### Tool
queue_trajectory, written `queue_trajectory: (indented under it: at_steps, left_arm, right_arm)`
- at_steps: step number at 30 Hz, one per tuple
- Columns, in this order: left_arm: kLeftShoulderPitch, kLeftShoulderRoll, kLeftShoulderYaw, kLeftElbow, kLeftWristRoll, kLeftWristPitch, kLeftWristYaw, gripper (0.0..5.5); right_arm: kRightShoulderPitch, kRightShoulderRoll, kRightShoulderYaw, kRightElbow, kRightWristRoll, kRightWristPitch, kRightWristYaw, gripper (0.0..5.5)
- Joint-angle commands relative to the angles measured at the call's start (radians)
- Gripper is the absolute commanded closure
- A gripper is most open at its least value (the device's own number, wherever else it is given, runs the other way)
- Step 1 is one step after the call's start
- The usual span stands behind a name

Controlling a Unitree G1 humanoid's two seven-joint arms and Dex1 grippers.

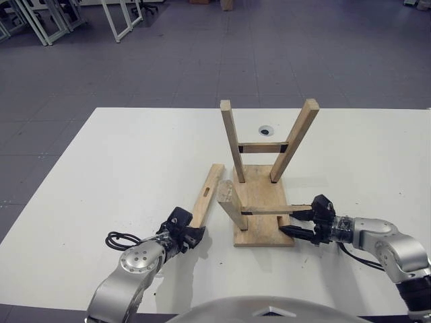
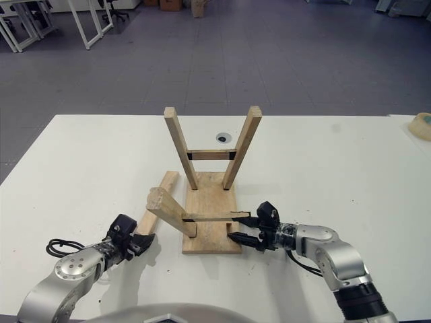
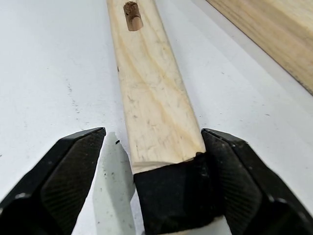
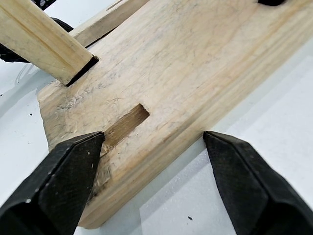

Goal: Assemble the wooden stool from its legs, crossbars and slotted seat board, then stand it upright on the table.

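Two legs are standing up out of the far end of the seat board [image 1: 266, 192], the far left leg [image 1: 232, 145] and the far right leg [image 1: 295, 138] splaying apart as they rise, with the far crossbar [image 1: 262, 147] joining them partway up; the board itself is lying flat on the white table [image 1: 121, 155], roughly midway between the left and right edges and nearer the front edge.

At the board's near left corner a third leg [image 1: 232, 205] is sitting in its slot and tilting toward the table's left edge; the near crossbar [image 1: 273, 210] is running from it across the board toward the right, its free end hanging in the air.

Beside it, in the board's near right corner, an empty slot [image 4: 127, 122] is showing.

The right gripper [image 1: 289, 222] is hovering at this corner with its fingers spread wide, one tip near the crossbar's free end and the other by the board's near edge; it is grasping nothing.

The loose leg [image 1: 207, 192] is lying flat on the table just left of the board, with an oblong hole [image 3: 132, 15] in its face.

The left gripper [image 1: 190, 227] is straddling the near end of this leg with its fingers parted; one finger is lying against the wood, the other is standing clear of it.

A black cable [image 1: 118, 240] is looping out from the left arm's wrist, and a round hole [image 1: 267, 129] is sitting in the tabletop beyond the stool.
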State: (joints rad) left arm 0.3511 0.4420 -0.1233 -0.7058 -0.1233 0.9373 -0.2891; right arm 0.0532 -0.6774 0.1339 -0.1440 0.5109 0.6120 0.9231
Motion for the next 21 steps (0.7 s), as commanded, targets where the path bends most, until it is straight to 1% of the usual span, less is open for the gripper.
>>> queue_trajectory:
  at_steps: [1, 6, 8, 9, 12, 14, 18, 19, 21]
  left_arm:
    - [-0.011, 0.003, 0.032, 0.062, 0.018, -0.047, 0.013, 2.19]
    - [-0.059, 0.034, 0.081, 0.165, -0.018, -0.159, -0.069, 2.97]
    - [-0.091, 0.044, 0.115, 0.201, -0.027, -0.204, -0.091, 3.34]
    - [-0.119, 0.032, 0.157, 0.225, -0.036, -0.242, -0.082, 3.42]
    - [-0.192, 0.010, 0.267, 0.297, -0.057, -0.363, -0.061, 3.44]
    - [-0.216, 0.010, 0.304, 0.332, -0.063, -0.407, -0.060, 3.44]
    - [-0.336, -0.050, 0.427, 0.368, -0.134, -0.507, 0.001, 3.44]
    - [-0.381, -0.064, 0.457, 0.365, -0.159, -0.529, 0.021, 3.44]
    - [-0.497, -0.078, 0.513, 0.355, -0.239, -0.540, 0.046, 3.44]
  right_arm:
    - [0.021, -0.015, -0.019, 0.012, -0.024, 0.024, -0.020, 1.75]
    - [0.025, -0.004, -0.081, 0.046, 0.004, 0.029, -0.024, 1.75]
    - [0.015, -0.014, -0.119, 0.062, 0.011, 0.029, -0.018, 1.75]
    - [0.003, -0.020, -0.146, 0.074, 0.019, 0.032, -0.018, 1.75]
    - [-0.043, -0.018, -0.228, 0.106, 0.059, 0.060, -0.027, 1.75]
    - [-0.058, -0.011, -0.255, 0.099, 0.079, 0.083, -0.033, 1.75]
    - [-0.081, 0.006, -0.297, 0.103, 0.088, 0.091, -0.067, 1.75]
    - [-0.102, 0.022, -0.323, 0.112, 0.103, 0.093, -0.089, 1.75]
    - [-0.186, 0.074, -0.430, 0.119, 0.212, 0.141, -0.155, 1.75]
